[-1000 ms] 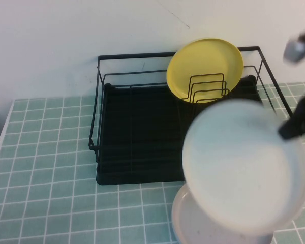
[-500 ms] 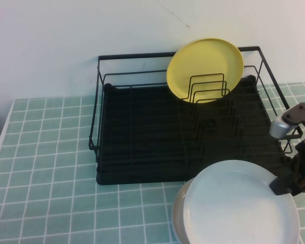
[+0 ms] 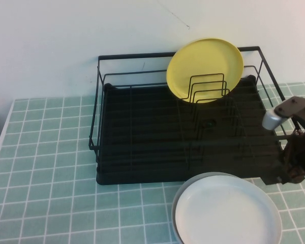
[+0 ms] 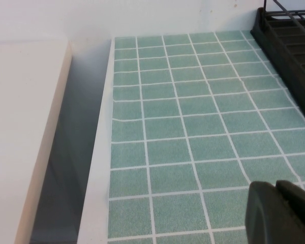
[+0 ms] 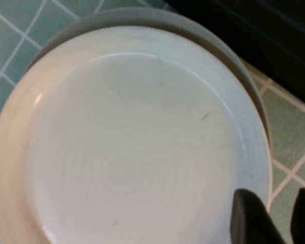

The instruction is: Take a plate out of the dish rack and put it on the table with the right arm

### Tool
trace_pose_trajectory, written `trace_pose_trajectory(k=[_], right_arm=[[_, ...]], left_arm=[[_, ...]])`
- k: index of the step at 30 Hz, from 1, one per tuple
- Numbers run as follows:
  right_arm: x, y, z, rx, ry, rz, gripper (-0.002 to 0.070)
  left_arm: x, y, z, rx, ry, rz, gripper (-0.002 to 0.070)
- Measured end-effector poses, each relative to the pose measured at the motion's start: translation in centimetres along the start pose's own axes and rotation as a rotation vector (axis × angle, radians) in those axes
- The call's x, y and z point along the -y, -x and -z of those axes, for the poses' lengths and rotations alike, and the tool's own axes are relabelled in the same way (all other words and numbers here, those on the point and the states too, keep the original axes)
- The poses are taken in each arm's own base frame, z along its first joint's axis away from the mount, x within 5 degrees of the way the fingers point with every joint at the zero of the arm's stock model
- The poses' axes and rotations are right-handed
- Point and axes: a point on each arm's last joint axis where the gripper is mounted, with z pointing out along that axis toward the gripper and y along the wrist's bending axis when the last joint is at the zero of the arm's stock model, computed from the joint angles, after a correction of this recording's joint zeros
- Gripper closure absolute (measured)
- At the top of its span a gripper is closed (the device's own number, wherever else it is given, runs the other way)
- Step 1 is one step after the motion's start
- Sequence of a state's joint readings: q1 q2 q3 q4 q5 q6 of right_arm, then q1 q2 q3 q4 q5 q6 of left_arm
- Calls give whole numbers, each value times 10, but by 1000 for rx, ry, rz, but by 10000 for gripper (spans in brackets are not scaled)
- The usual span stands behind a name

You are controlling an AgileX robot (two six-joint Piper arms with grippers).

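The white plate [image 3: 226, 216] is just above a grey plate [image 3: 213, 175] on the green-tiled table [image 3: 46, 152], just in front of the black dish rack [image 3: 142, 152]. My right gripper [image 3: 282, 178] is at the white plate's far right rim. In the right wrist view the gripper [image 5: 279, 213] is open: one finger is over the plate [image 5: 127, 147], the other is over the tiles, and the rim shows in the gap below them. My left gripper [image 4: 277, 190] is shut and empty, well above the tiles at the table's left side.
A yellow plate [image 3: 206, 63] stands upright in the rack's back right dividers. The grey plate's rim [image 5: 142, 15] shows around the white one. The table's left edge [image 4: 104, 152] drops off beside the left gripper. The rack's corner [image 4: 290, 35] lies ahead of it.
The right gripper brought the white plate down from a tilted, raised hold and is letting it go just above the grey plate. Its fingers now stand apart at the rim.
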State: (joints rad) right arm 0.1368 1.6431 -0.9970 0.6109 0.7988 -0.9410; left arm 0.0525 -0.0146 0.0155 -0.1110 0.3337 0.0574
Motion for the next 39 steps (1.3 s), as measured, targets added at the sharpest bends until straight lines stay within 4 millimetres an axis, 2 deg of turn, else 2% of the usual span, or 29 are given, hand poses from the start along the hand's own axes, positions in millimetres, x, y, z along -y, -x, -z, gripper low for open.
trace_pose_trajectory(k=[4,6,8,9,12,17,21,24,30,35,39], right_arm=[[-3,15,14,15,22,19,494],[-6,24,30,30,3,48,537],[-9,32,48,54,-34,73,603],[-13,37,64,76,-75,91,628],[-25,43,106,134,-192,138,659],[-58,28,176,259,-411,157,668],[-81,-2,209,372,-556,110,670],[-93,-33,211,420,-610,53,670],[-111,-86,192,464,-617,19,671],[-120,-113,168,436,-510,-49,675],[-123,-122,153,381,-429,-90,676]], left_arm=[[0,0,0,0,0,0,678],[0,0,0,0,0,0,678],[0,0,0,0,0,0,678],[0,0,0,0,0,0,678],[0,0,0,0,0,0,678],[0,0,0,0,0,0,678],[0,0,0,0,0,0,678],[0,0,0,0,0,0,678],[0,0,0,0,0,0,678],[0,0,0,0,0,0,678],[0,0,0,0,0,0,678]])
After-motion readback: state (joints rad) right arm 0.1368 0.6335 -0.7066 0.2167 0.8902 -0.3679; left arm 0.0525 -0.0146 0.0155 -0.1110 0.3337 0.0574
